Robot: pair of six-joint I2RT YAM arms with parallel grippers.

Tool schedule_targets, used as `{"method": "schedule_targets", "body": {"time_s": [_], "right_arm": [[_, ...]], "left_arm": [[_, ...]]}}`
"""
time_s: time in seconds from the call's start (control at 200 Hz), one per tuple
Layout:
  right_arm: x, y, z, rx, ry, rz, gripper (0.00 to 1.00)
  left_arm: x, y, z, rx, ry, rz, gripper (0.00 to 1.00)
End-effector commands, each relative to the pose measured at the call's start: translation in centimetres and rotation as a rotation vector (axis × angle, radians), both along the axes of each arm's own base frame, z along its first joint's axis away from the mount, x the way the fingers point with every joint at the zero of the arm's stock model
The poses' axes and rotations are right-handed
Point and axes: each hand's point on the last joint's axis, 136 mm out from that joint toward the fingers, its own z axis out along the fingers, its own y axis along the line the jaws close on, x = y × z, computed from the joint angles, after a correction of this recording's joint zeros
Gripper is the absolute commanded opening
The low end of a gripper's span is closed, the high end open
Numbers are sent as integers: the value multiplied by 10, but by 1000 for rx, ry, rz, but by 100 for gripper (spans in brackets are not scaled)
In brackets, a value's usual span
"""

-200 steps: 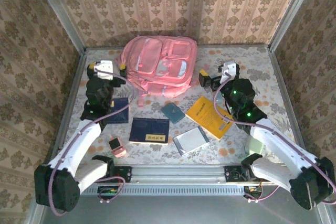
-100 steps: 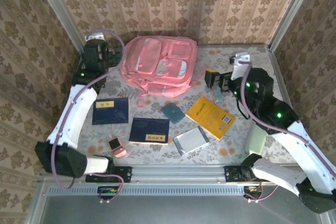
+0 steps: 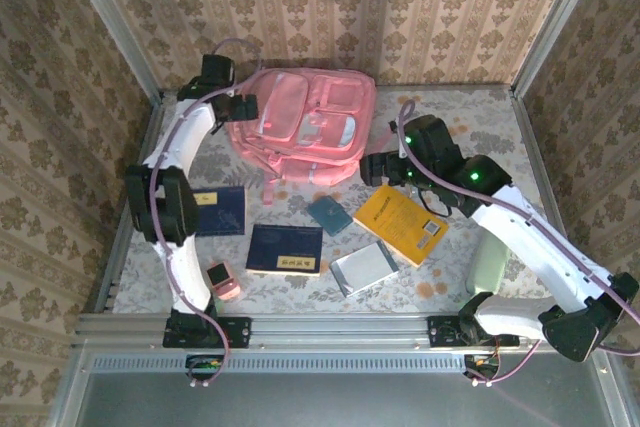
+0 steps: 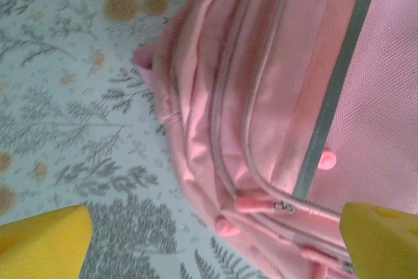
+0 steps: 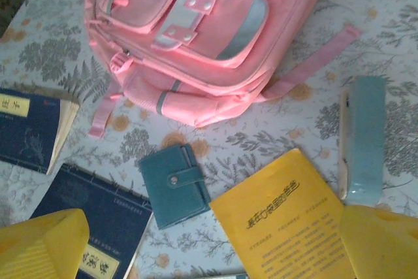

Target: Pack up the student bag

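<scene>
Your left gripper [image 3: 243,107], wide, empty, over pink backpack's [image 3: 305,125] left zipped edge; right gripper [image 3: 378,169], wide, just short of it.

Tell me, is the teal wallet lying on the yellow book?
No, the teal wallet lies on the table beside the yellow book.

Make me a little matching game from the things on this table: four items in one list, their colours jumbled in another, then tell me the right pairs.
Things:
1. student bag
2. wallet
3. book just right of the wallet
4. slim pad near the front, right of centre

Colours:
A. yellow
B. silver-grey
C. pink
D. teal

Pairs: 1-C, 2-D, 3-A, 4-B.
</scene>
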Motion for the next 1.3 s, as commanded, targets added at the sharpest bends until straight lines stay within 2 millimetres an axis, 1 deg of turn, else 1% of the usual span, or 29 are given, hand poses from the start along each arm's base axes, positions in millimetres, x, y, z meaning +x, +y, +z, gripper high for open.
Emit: {"method": "schedule_targets", "body": {"time_s": [0.0,0.08,0.14,0.21,0.27,0.375,0.475,0.635,0.72,0.765,0.97,1.11,1.145,1.205,1.28,1.295], "right_arm": [[-8,9,-17,-41,69,40,100],[-8,11,-23,-49,80,53,100],[-10,17,-23,-29,83,81,100],[-11,20,-24,-5,84,87,100],[-15,23,-23,22,84,105,100],[-21,26,-27,45,97,128,100],[-24,25,-32,44,106,129,100],[-27,26,-33,56,102,148,100],[-28,26,-34,53,102,151,100],[-28,25,-34,51,101,150,100],[-29,24,-40,53,105,148,100],[-29,26,-46,54,123,149,100],[-29,28,-47,58,127,149,99],[-28,28,-48,61,129,148,98],[-28,28,-49,63,129,145,96],[-28,28,-49,64,129,144,96]], "left_arm": [[4,-30,-8,130,24,-119,100],[12,-43,-20,170,30,-138,100],[19,-45,-26,201,26,-121,100],[27,-41,-32,242,16,-78,99],[32,-32,-35,274,13,-23,98],[41,-24,-36,272,3,18,95],[47,-26,-40,237,8,20,91],[55,-37,-64,222,44,-16,89],[57,-40,-74,221,72,-20,89],[58,-39,-76,222,77,-18,89],[59,-38,-79,210,72,1,88],[58,-36,-81,206,70,19,85],[58,-33,-81,209,68,26,82],[58,-28,-82,207,69,47,74],[58,-21,-82,187,72,65,58],[58,-20,-82,182,72,69,53]]}}
